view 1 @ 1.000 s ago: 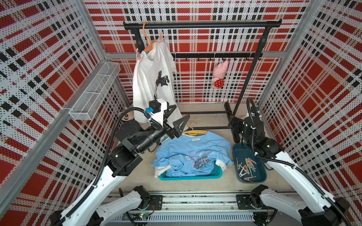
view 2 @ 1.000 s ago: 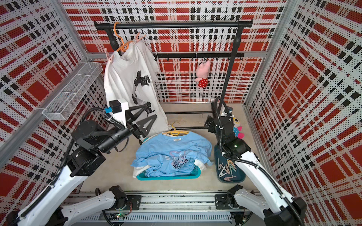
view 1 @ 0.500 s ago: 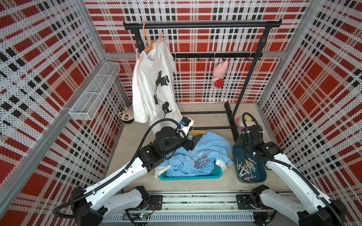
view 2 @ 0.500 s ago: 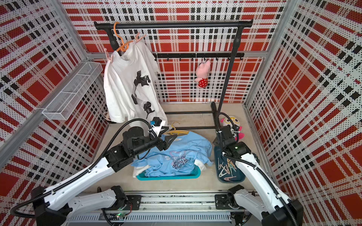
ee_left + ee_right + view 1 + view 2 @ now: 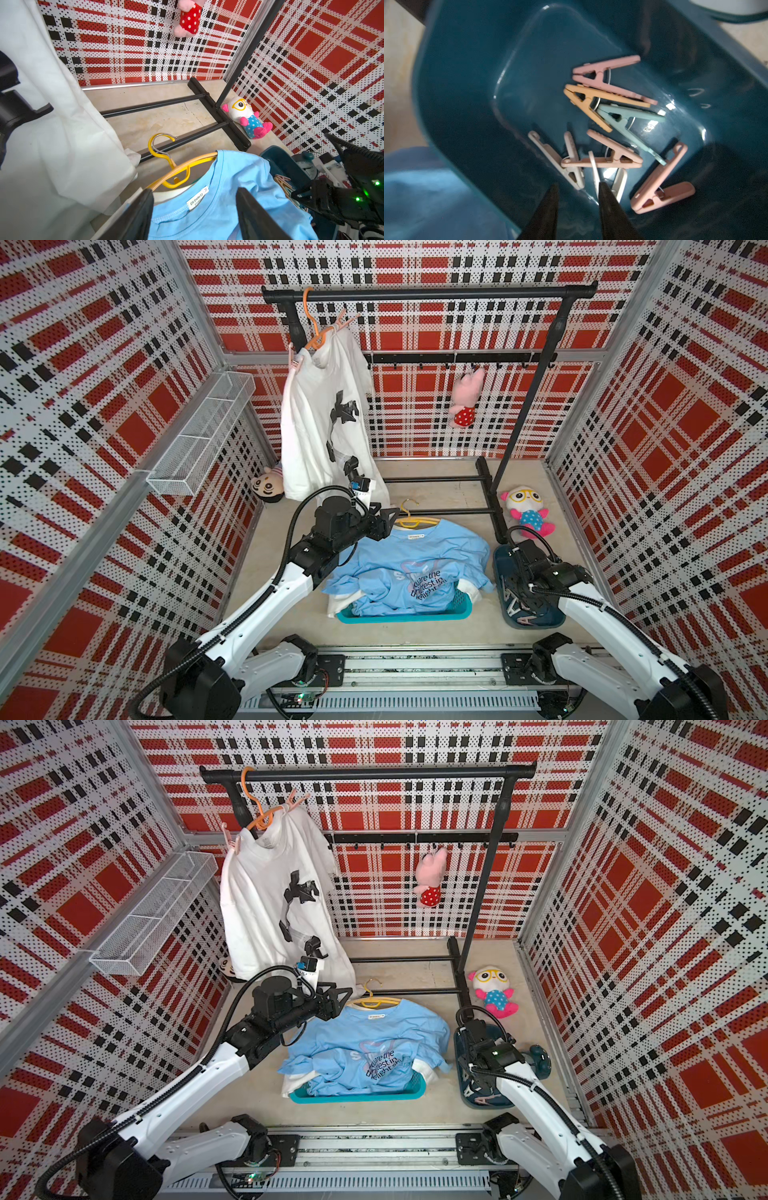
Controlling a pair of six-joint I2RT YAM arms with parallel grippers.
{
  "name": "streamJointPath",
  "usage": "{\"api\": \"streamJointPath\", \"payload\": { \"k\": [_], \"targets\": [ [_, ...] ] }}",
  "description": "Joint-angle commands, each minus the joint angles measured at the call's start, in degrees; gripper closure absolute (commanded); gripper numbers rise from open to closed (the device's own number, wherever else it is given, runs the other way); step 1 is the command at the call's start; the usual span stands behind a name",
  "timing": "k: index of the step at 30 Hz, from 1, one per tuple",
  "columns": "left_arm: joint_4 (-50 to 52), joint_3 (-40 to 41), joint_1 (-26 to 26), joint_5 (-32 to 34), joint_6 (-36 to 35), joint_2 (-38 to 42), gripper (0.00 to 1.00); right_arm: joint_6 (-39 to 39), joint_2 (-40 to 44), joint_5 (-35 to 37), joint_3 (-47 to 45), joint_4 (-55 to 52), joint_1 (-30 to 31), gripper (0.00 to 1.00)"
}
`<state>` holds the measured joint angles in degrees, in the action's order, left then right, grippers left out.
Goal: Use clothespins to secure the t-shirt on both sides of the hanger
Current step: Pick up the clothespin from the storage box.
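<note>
A blue t-shirt (image 5: pixel 415 564) on a yellow hanger (image 5: pixel 415 522) lies over a teal basket (image 5: pixel 403 616). My left gripper (image 5: pixel 193 192) is open just above its collar (image 5: pixel 199 199), one finger on each side of the label, by the hanger's neck (image 5: pixel 166 158). Several clothespins (image 5: pixel 608 99) in pink, orange, pale green and white lie in a dark blue tray (image 5: pixel 467 83). Down inside the tray, my right gripper (image 5: pixel 578 185) has its fingers a little apart with nothing between them; one fingertip is over a white clothespin (image 5: pixel 618 182). In both top views the right wrist (image 5: pixel 536 568) hides those fingers.
A white t-shirt (image 5: pixel 320 414) hangs on an orange hanger from the black rack (image 5: pixel 428 293), with pink pegs (image 5: pixel 296 360) on it. Plush toys hang (image 5: pixel 465 400) and sit (image 5: pixel 525 510) near the rack. A wire shelf (image 5: pixel 199 435) is on the left wall, and a clock (image 5: pixel 538 1056) stands by the tray.
The left arm came down from the white t-shirt to the blue t-shirt's collar. The right gripper dropped into the tray and its jaws narrowed.
</note>
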<state>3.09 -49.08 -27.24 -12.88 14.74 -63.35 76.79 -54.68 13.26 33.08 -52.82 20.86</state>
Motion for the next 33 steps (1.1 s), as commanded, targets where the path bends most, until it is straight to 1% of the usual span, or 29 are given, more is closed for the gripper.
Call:
{"api": "streamJointPath", "payload": {
  "k": [1,9,19,33],
  "targets": [
    [-2.19,0.72,1.27,-1.34,0.46,-0.16,0.34,2.71,-0.12,0.20,-1.58,1.32,-0.46,0.68],
    [-2.36,0.85,1.32,-0.58,0.20,-0.19,0.34,3.04,1.54,0.17,-4.88,2.81,-0.49,0.69],
    [-2.41,0.64,1.16,-1.55,0.90,-0.68,0.35,1.98,-0.10,-0.56,-6.49,6.94,-0.47,0.73],
    [-2.36,0.23,0.88,-1.20,0.81,-0.81,0.35,1.45,0.40,1.96,-7.62,7.54,-0.46,0.91]
  ]
}}
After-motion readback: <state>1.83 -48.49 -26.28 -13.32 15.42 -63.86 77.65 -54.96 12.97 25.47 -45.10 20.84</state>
